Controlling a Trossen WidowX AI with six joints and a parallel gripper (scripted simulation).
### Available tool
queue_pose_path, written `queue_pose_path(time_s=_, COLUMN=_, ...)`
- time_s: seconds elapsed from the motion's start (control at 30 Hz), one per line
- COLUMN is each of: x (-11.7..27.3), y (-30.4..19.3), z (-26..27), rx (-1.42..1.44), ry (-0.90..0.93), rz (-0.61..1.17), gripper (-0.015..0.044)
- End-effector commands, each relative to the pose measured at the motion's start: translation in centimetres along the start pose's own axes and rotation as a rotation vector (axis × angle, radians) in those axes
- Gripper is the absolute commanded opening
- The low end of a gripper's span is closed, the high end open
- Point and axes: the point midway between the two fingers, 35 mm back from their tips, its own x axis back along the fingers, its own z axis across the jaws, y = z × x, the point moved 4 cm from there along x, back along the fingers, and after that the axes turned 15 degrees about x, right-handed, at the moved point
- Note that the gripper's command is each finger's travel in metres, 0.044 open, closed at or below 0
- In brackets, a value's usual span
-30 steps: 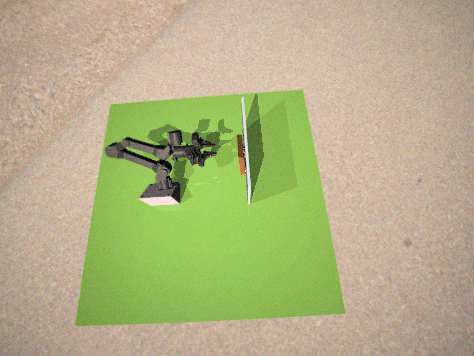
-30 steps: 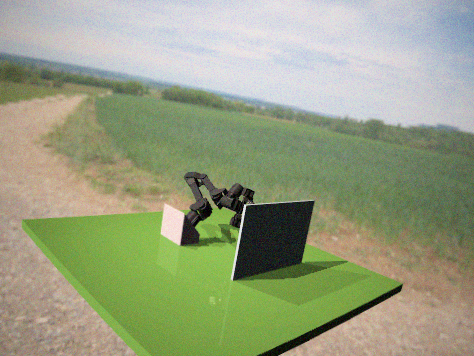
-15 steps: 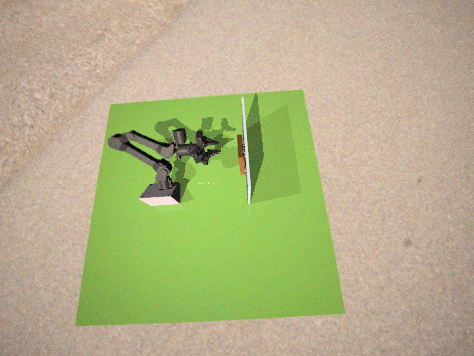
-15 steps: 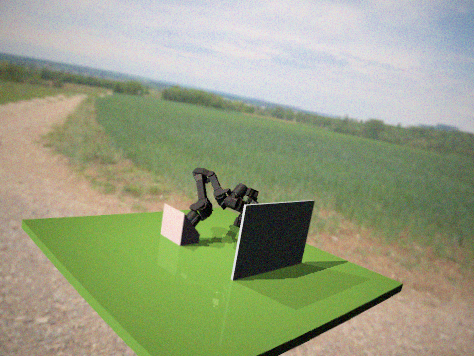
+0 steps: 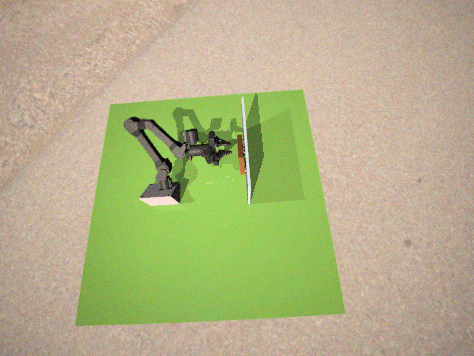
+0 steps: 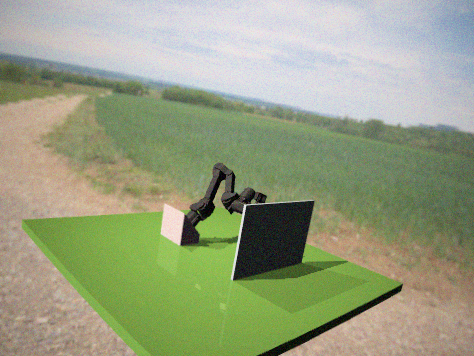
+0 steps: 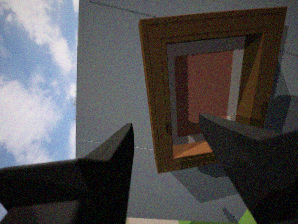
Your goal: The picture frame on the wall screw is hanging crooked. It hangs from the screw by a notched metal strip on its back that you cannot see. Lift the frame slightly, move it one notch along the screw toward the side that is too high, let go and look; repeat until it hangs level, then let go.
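The picture frame (image 5: pixel 242 166) (image 7: pixel 210 26), brown around a red picture, hangs on the grey wall panel (image 5: pixel 243 107) (image 6: pixel 275 240) (image 7: pixel 110 75). In the wrist view its right end stands higher than its left against the thin lines on the wall. The screw and notched strip are hidden behind it. My gripper (image 5: pixel 230 147) (image 7: pixel 165 123) is open and empty, a short gap in front of the frame. In the wrist view one fingertip shows left of the frame, the other before its lower opening. The panel hides the fingers in the exterior view.
The arm's base (image 5: pixel 160 194) (image 6: pixel 189 234) stands on the green board (image 5: pixel 210 260) (image 6: pixel 125 280), with a pale pink face on one side. The upright panel stands across from it and casts a shadow behind. In the wrist view, sky shows past the panel's left edge.
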Motion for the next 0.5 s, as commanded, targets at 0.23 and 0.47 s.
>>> queue_pose_path(time_s=0.23, x=-0.34, y=-0.04, z=-0.01, rx=-0.004, ry=0.003, rz=0.005, gripper=0.0260)
queue_pose_path(time_s=0.47, x=-0.59, y=-0.05, z=0.02, rx=-0.004, ry=0.004, rz=0.005, gripper=0.0260)
